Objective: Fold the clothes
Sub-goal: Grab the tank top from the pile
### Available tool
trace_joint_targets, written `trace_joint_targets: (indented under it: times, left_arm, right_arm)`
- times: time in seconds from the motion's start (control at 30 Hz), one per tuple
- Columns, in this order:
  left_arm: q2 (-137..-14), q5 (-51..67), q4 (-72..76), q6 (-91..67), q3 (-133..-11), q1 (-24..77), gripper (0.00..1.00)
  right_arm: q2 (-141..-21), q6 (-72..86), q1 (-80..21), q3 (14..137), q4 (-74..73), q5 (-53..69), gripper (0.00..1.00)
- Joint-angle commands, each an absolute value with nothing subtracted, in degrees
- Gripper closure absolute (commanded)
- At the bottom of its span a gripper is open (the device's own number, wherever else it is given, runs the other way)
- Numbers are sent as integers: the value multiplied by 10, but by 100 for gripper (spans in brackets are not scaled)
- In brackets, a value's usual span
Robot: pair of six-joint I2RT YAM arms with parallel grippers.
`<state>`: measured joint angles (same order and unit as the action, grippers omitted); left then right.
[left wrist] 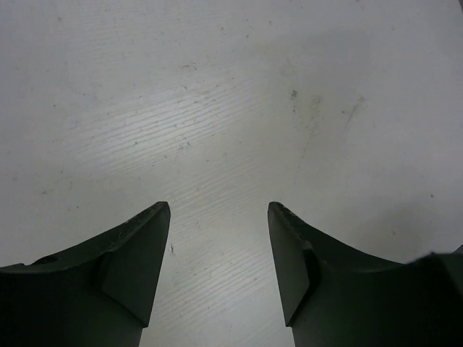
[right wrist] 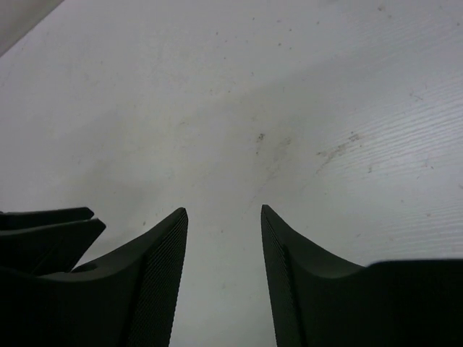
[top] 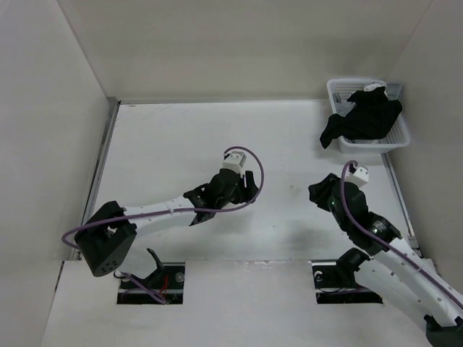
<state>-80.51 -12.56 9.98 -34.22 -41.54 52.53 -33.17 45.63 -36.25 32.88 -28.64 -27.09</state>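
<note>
White table [top: 166, 137] under left tool [left wrist: 218, 210], right tool [right wrist: 223, 211], both spread, empty.

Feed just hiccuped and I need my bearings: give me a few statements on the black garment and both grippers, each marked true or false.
1. The black garment sits bunched in the basket, partly hanging over its edge. True.
2. The left gripper is shut on the garment. False: it is open and empty over the bare table.
3. The right gripper is open with nothing between its fingers. True.
4. The garment is spread flat at the table's middle. False: it is in the basket at the far right corner.
</note>
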Motion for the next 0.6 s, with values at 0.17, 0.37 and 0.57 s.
trace_joint_targets:
  times: [0.17,0.37,0.57]
  left_arm:
    - [-808,-92,198,-336,-390,517,46]
    - [-800,-72,257,-318,-360,522,74]
    - [-783,-68,273,-310,-345,524,93]
  right_arm:
    - [-433,410,-270,409,-204,-248,87]
    - [-495,374,-155,485,-158,-221,97]
    - [-658,328,45,601,-85,-199,90]
